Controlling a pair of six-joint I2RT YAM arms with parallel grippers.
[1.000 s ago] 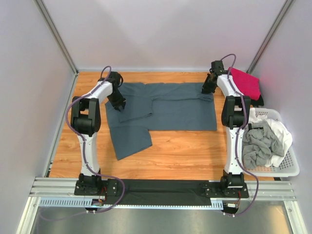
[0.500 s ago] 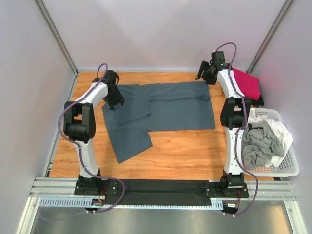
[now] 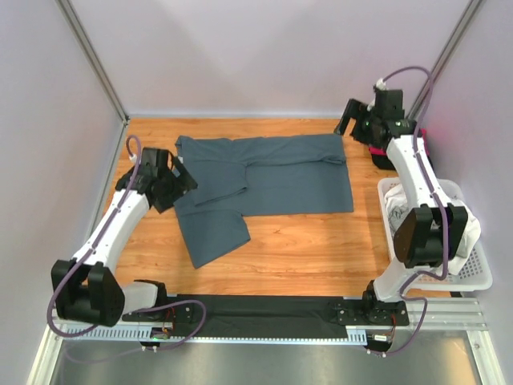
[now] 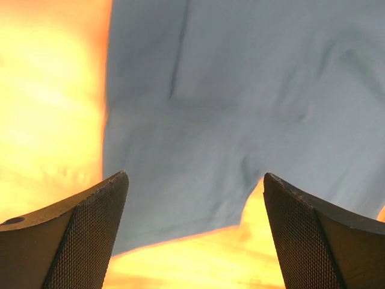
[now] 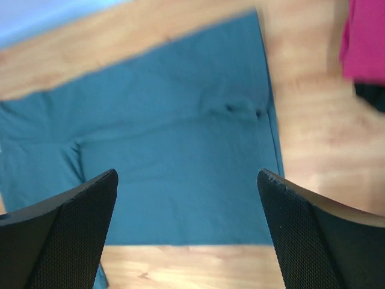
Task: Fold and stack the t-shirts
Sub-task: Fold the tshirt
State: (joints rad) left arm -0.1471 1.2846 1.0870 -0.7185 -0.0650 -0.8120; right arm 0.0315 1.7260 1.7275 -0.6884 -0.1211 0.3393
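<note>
Slate blue-grey t-shirt (image 3: 280,176) lies flat mid-table (image 3: 304,249), part-folded: a flap is turned in on its left side and a sleeve pokes out twd the near edge. L gripper (image 4: 194,180) is spread wide, nothing in it, hovering at the shirt's left hem. R gripper (image 5: 186,174) is likewise released and empty, high over the far-right corner. Risks as I see them: if I pinch only the top layer at left, the flap drags and the fold skews. R side has a small pucker by the edge, so a shallow grab may slip. The magenta shirt (image 5: 364,36) sits close, so a wide sweep could snag it, or the basket (image 3: 473,282)
</note>
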